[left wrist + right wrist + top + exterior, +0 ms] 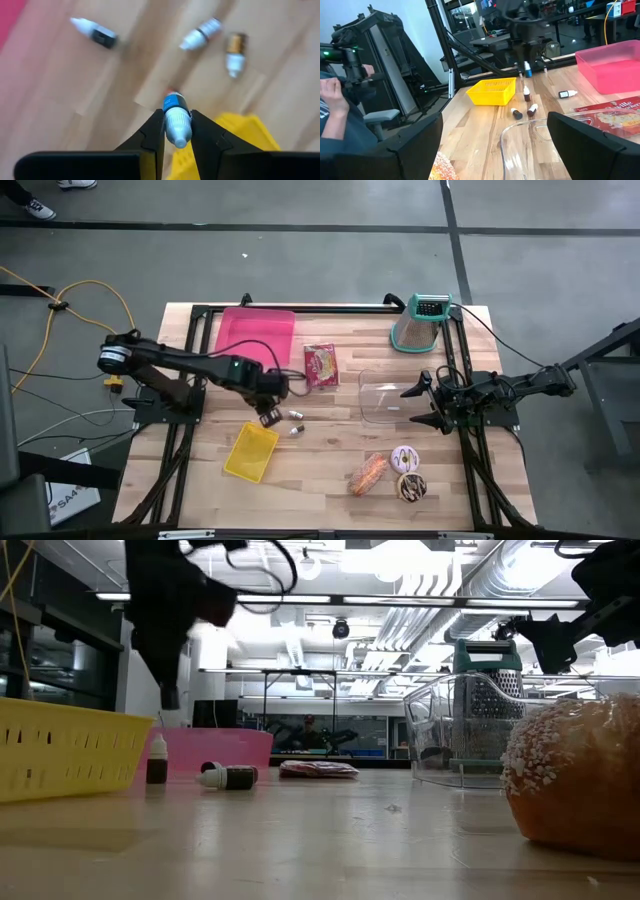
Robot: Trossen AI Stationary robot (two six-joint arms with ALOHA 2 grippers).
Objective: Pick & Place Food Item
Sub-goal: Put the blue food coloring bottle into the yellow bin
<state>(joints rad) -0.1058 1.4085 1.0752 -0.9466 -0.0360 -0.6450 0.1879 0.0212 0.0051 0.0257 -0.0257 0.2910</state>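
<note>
My left gripper (268, 416) hangs above the table between the pink tray (255, 335) and the yellow basket (252, 452), shut on a small blue-labelled dropper bottle (174, 103). The right wrist view shows that bottle (527, 70) clear of the wood. Four more small bottles (95, 32) (202, 34) (235, 50) rest on the table below; in the low view one (157, 760) stands upright and one (230, 777) lies on its side. My right gripper (430, 402) waits open at the table's right, beside a clear container (385, 400). My left gripper pinches the bottle's white cap end (178, 131) between its two fingers. The fingers come from above, pointing steeply down. The blue-labelled body hangs below the fingertips, roughly upright and lifted clear of the table.
A snack packet (321, 365) lies right of the pink tray. A green-topped grater (420, 325) stands at the far right. A bread roll (368, 473) and two donuts (405, 460) (411, 487) lie near the front right. A person (335, 105) sits beyond the table.
</note>
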